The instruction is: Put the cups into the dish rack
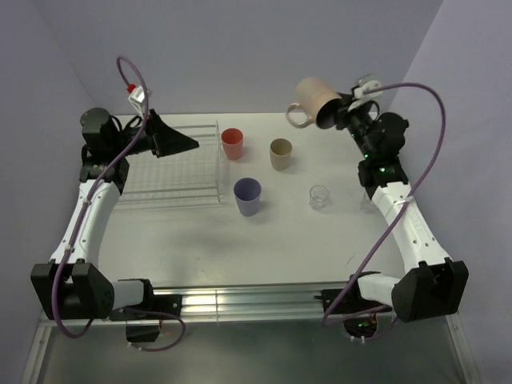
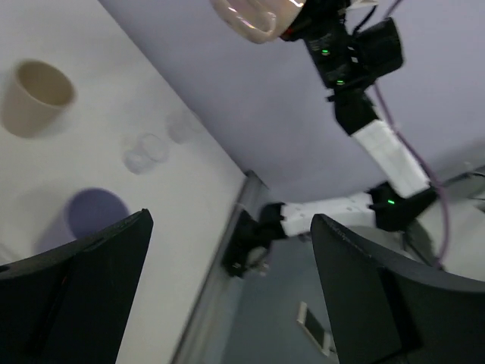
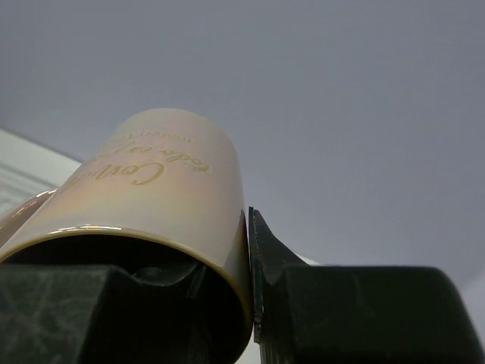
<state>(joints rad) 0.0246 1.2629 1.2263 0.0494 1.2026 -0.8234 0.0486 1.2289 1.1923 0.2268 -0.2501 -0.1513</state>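
One pale pink mug [image 1: 314, 97], gold script, rim clamped by right tool [image 1: 336, 114]

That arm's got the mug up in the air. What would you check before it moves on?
1. Mug held by right tool: ok, shut on its rim.
2. Mug off the table: ok, in the air.
3. Room in the rack: ok, no cups in it.
4. Left tool out of the way: not ok, open, hanging over the rack.
5. Red cup beside the rack cleared by the mug's path: cannot tell.
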